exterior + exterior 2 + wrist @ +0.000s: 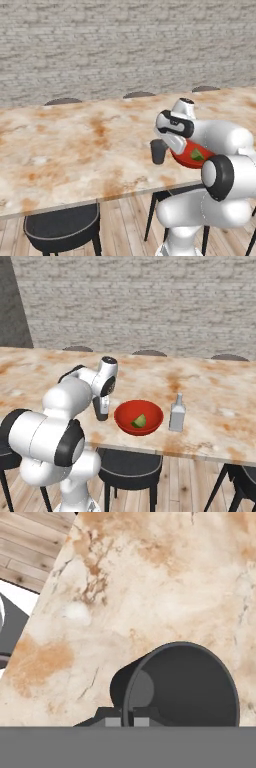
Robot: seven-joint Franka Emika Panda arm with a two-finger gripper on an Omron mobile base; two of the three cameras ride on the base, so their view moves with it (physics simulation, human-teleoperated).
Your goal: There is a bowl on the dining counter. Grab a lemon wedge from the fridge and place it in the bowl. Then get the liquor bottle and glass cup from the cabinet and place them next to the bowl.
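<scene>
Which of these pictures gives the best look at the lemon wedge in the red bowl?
The right base view: the lemon wedge lies in plain sight inside the red bowl. In the left base view the white arm covers most of the bowl, leaving most of the green wedge in view.

Cream counter (215, 381) veined with rusty orange; red bowl (125, 417) holds a yellow-green lemon wedge (139, 420). Dark grey glass cup (185, 684), pale grey liquor bottle (177, 414), grey brick wall (150, 301).
</scene>
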